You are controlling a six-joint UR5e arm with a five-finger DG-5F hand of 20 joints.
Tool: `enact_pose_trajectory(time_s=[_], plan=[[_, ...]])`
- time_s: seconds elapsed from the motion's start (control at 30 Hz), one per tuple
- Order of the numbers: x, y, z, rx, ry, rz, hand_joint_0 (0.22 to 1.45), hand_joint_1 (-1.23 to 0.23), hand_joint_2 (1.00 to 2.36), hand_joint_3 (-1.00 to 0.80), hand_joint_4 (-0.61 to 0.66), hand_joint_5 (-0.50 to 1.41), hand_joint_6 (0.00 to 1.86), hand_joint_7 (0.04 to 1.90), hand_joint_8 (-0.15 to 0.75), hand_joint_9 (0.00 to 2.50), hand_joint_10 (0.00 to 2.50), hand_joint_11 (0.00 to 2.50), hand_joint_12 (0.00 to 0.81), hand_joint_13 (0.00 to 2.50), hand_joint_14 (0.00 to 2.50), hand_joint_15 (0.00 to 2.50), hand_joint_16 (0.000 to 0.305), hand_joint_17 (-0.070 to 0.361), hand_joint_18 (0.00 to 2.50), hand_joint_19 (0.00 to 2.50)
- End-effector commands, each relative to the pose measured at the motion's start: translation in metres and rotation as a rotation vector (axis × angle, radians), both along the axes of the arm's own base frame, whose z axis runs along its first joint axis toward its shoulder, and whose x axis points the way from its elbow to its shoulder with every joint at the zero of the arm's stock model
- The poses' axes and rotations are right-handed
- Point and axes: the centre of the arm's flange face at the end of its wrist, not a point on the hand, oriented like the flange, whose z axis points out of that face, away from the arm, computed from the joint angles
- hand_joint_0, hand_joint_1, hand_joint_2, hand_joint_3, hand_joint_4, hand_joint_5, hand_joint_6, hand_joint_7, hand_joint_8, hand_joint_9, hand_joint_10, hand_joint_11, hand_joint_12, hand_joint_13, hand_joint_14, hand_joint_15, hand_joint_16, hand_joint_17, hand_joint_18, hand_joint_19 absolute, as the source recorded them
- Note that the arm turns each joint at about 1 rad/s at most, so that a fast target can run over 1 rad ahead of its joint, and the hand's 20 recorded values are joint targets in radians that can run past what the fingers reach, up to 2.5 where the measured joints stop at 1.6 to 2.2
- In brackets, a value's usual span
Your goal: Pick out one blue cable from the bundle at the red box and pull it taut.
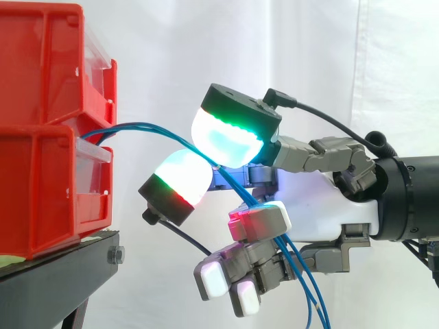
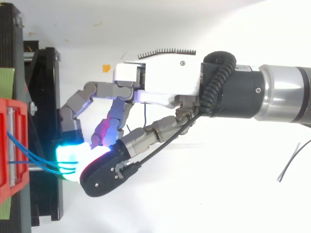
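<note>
1. By way of marking, we see a green strip (image 2: 6, 82) on the black stand (image 1: 62, 274) and a small orange scrap (image 2: 106, 68) on the white surface (image 2: 218, 199) below.
2. Two red bins (image 1: 41, 137) sit stacked on the stand, with a white curtain (image 1: 164, 55) behind.
3. A thin dark wire (image 2: 290, 161) lies on the white surface, well apart from the stand.
4. The blue cables (image 1: 137, 127) leave the gap between the bins, bow upward in an arc, and pass between two glowing pads (image 1: 230, 140) just beside the bins.
5. The hand (image 1: 322, 205) has its fingers curled, pinching the cables between those pads; the strands then run down through the hand and hang below it.
</note>
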Motion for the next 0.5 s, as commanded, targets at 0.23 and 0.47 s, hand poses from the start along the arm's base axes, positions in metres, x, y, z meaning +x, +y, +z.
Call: enact_pose_trajectory(time_s=[0.23,0.47], plan=[[-0.0001,-0.0002,-0.0001,0.0,0.001,0.001,0.67,-0.89,1.02,-0.23,-0.08,-0.08,0.92,0.98,0.272,1.35,0.04,0.98,0.307,0.95,0.02,0.54,0.044,0.098,0.85,0.71],[-0.0001,0.0008,-0.0001,0.0,0.001,0.001,0.8,-0.92,1.01,-0.44,-0.18,-0.09,0.93,1.2,0.258,1.34,0.04,0.98,0.297,0.94,0.02,0.54,0.043,0.096,0.83,0.69]])
